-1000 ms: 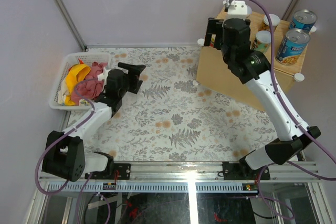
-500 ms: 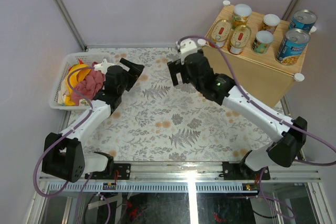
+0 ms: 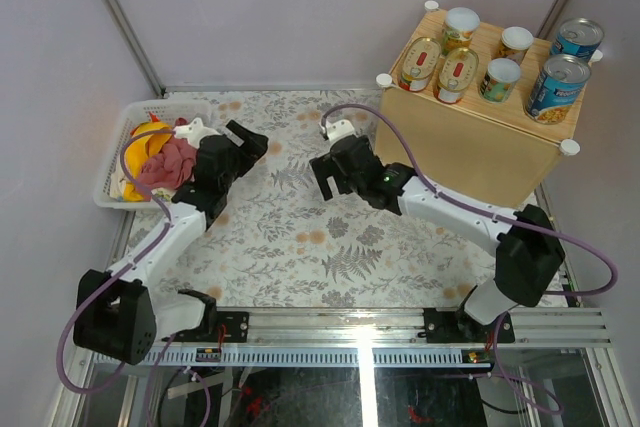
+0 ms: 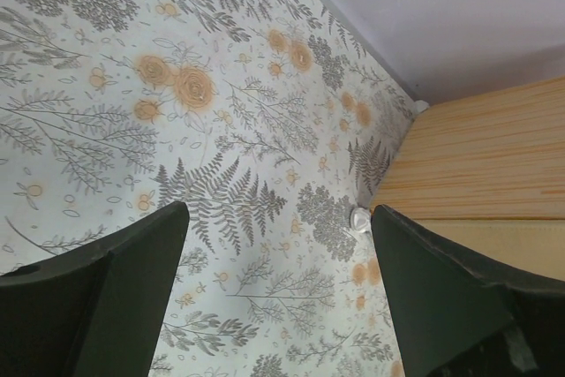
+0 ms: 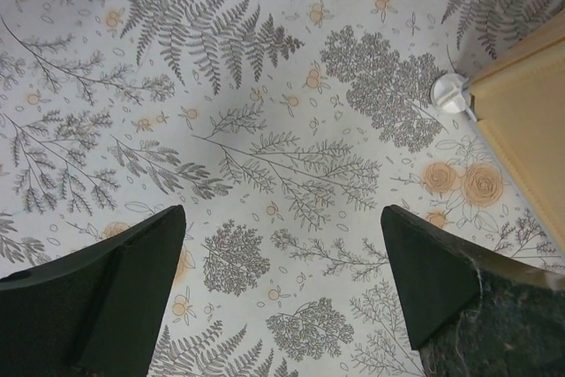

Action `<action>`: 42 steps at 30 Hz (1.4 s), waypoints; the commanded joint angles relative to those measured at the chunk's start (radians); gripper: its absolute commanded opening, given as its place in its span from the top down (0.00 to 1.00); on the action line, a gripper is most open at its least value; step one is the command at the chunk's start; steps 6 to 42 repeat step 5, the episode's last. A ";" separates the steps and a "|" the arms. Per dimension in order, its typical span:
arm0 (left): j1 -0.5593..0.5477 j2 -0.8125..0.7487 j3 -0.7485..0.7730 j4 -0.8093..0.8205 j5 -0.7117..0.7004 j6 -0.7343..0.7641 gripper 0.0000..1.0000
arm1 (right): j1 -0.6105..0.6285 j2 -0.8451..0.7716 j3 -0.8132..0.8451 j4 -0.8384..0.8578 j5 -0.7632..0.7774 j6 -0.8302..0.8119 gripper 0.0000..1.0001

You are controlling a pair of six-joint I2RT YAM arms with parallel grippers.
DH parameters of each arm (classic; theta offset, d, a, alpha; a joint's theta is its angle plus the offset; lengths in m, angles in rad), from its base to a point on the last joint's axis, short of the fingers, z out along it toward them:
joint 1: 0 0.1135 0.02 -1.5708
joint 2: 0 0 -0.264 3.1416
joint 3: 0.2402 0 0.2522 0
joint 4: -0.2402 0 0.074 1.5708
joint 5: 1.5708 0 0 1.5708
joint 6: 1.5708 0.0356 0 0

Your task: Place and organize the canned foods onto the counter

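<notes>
Cans (image 3: 499,78) stand on the counter (image 3: 480,147), basket (image 3: 160,106) far left

floral-print table (image 3: 300,237) with white basket (image 3: 112,152) and wooden counter (image 3: 470,152) on it

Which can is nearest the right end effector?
The left-hand gold oval tin, by the counter's left corner; the other gold tin and the round cans sit farther right.

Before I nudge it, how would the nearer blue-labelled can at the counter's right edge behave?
The nearer blue-labelled can looks like rigid metal, probably heavy for its size. Standing upright near the counter edge, it may tip, then roll off.
</notes>
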 commanded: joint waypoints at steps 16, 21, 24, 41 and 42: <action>0.001 -0.057 -0.046 0.017 -0.058 0.097 0.15 | 0.003 -0.104 -0.116 0.181 -0.075 -0.003 0.01; 0.001 -0.057 -0.046 0.017 -0.058 0.097 0.15 | 0.003 -0.104 -0.116 0.181 -0.075 -0.003 0.01; 0.001 -0.057 -0.046 0.017 -0.058 0.097 0.15 | 0.003 -0.104 -0.116 0.181 -0.075 -0.003 0.01; 0.001 -0.057 -0.046 0.017 -0.058 0.097 0.15 | 0.003 -0.104 -0.116 0.181 -0.075 -0.003 0.01; 0.001 -0.057 -0.046 0.017 -0.058 0.097 0.15 | 0.003 -0.104 -0.116 0.181 -0.075 -0.003 0.01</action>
